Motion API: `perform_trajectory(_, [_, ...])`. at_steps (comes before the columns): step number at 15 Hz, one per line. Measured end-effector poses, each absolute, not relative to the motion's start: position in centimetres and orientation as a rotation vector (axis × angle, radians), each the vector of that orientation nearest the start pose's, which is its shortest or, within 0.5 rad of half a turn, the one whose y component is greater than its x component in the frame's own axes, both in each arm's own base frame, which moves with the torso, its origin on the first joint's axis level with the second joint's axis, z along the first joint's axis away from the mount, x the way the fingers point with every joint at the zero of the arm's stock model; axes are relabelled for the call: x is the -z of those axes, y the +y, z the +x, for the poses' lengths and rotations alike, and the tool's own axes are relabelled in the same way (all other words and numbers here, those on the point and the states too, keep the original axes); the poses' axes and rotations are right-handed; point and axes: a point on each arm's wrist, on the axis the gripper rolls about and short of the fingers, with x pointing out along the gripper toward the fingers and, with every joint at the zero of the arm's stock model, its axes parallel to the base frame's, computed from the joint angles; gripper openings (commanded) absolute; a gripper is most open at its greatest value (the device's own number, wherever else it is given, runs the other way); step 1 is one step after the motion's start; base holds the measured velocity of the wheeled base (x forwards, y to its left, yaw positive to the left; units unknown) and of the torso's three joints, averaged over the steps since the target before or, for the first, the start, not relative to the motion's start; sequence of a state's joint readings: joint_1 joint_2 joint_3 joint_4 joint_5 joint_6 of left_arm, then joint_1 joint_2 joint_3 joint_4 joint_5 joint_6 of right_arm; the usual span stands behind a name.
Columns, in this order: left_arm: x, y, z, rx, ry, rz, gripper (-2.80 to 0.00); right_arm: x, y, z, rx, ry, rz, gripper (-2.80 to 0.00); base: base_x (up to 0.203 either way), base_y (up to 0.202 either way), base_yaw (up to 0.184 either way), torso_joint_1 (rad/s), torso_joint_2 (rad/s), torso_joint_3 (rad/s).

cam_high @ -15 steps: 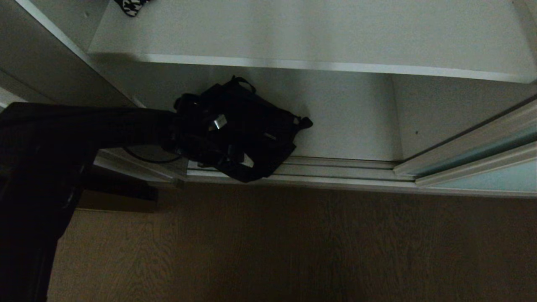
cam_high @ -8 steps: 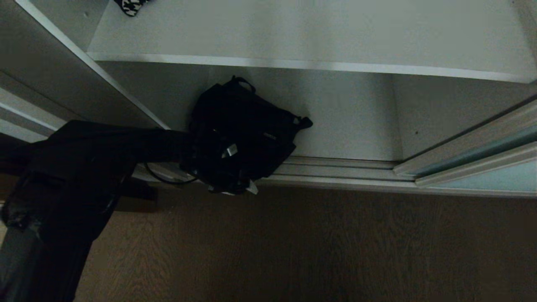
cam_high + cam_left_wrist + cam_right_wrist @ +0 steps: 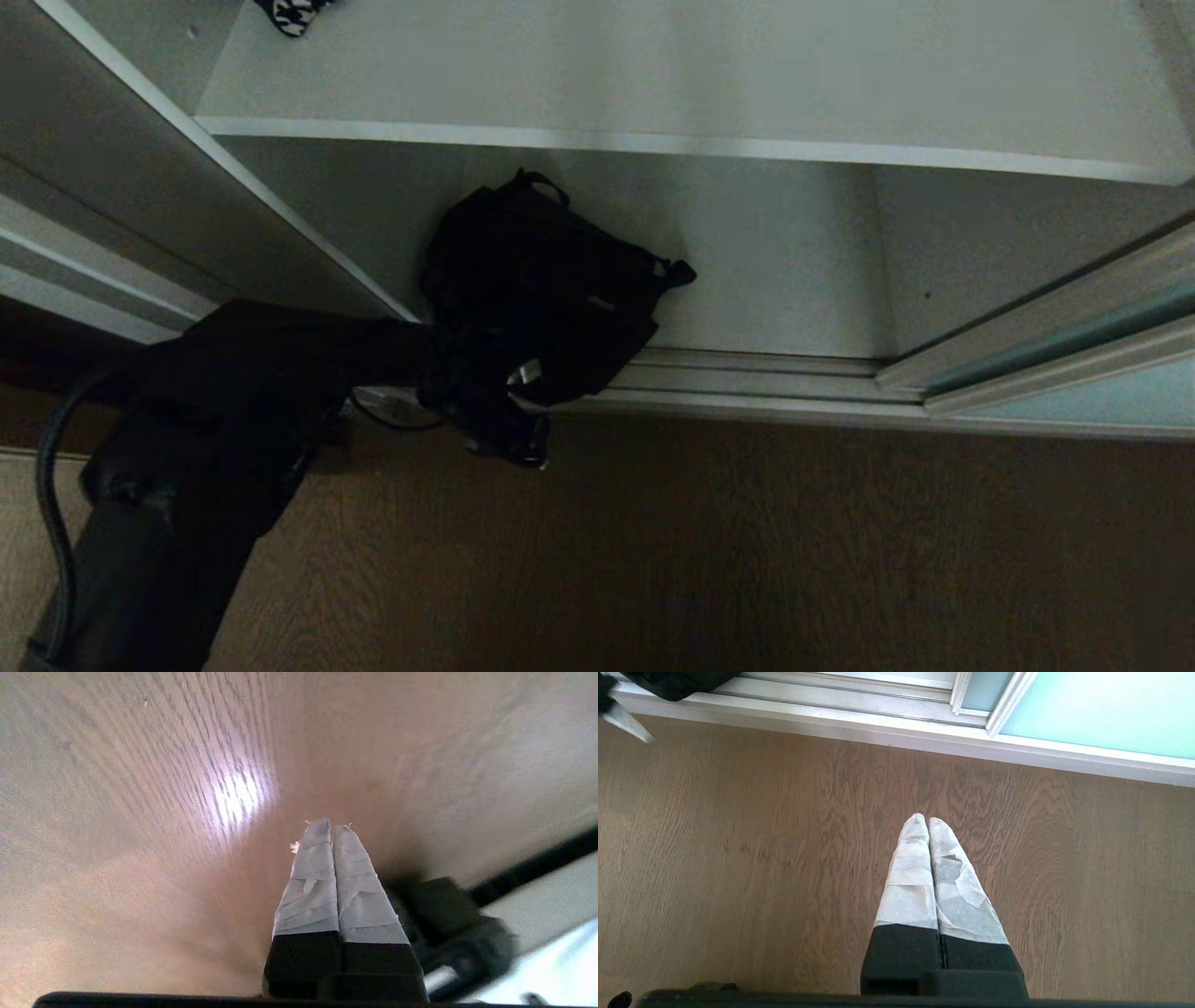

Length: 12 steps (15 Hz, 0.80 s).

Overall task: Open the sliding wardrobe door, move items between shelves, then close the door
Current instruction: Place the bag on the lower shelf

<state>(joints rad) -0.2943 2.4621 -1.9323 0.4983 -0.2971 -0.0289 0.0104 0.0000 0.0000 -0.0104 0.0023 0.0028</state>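
The wardrobe stands open. Its sliding wardrobe door (image 3: 1074,350), frosted blue-green glass in a silver frame, is pushed to the right, and it shows again as the door (image 3: 1101,709) in the right wrist view. An upper shelf (image 3: 653,84) spans the top of the head view. Below it a black bag (image 3: 551,280) lies on the bottom board (image 3: 794,280), just behind the floor track (image 3: 747,378). My left gripper (image 3: 530,453) is shut on nothing, outside the wardrobe and low over the wooden floor in front of the bag. In its wrist view the left gripper (image 3: 329,826) has its taped fingers pressed together.
A black-and-white patterned item (image 3: 294,14) lies at the far left of the upper shelf. My right gripper (image 3: 924,819) is parked and shut over the wooden floor (image 3: 738,858), outside the head view. The wardrobe's left side panel (image 3: 140,177) runs beside my left arm.
My left gripper has drawn back from the black bag, out over the track to the floor, and gone from open to shut. The bag stays where it was.
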Motion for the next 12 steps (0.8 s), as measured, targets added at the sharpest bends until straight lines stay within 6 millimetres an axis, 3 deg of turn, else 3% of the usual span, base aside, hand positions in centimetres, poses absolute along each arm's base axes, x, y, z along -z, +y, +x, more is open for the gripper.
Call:
perform_trajectory(3, [-6.3,-14.8,46.8,0.515,0.955,-0.021,-2.80,-7.7,0.0,-2.3,-0.013,-0.010,0.002,-2.80,0.000,0.000,0.000,0.000,0.00,0.000])
perform_trajectory(6, [-5.8,-15.3,49.2,0.452,0.725,-0.027,-2.80,-7.7,0.0,-2.3,-0.013,-0.010,0.002,-2.80,0.000,0.000,0.000,0.000,0.00,0.000])
perform_trajectory(9, [-6.6,-15.5,51.1,0.405,0.465,-0.064,-2.80,-7.7,0.0,-2.3,-0.012,-0.010,0.003,-2.80,0.000,0.000,0.000,0.000,0.00,0.000])
perform_trajectory(12, [-8.6,-14.9,52.2,0.380,0.233,-0.127,-2.80,-7.7,0.0,-2.3,-0.012,-0.010,0.003,-2.80,0.000,0.000,0.000,0.000,0.00,0.000])
